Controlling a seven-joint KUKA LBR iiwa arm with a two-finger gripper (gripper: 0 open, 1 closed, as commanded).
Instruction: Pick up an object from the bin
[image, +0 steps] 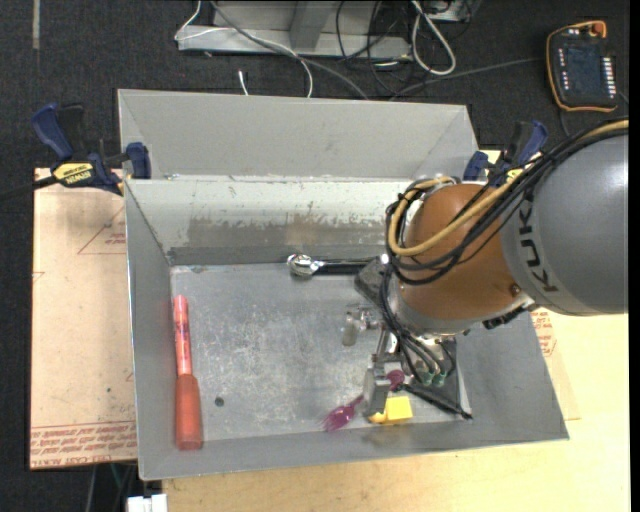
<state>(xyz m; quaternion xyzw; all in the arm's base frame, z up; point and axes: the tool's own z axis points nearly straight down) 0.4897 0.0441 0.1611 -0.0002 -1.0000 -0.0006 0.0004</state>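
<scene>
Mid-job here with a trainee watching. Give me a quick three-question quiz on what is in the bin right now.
1. True or false: the long red tool lies along the view's left side of the bin, well apart from the claw.
2. Which thing lies closest to the claw? A) a yellow block B) a blue ball C) a green cup
3. Fill in: the shiny metal utensil lies against the bin's ___ wall (near or far, as seen from the camera).

Key: 1 true; 2 A; 3 far.
</scene>
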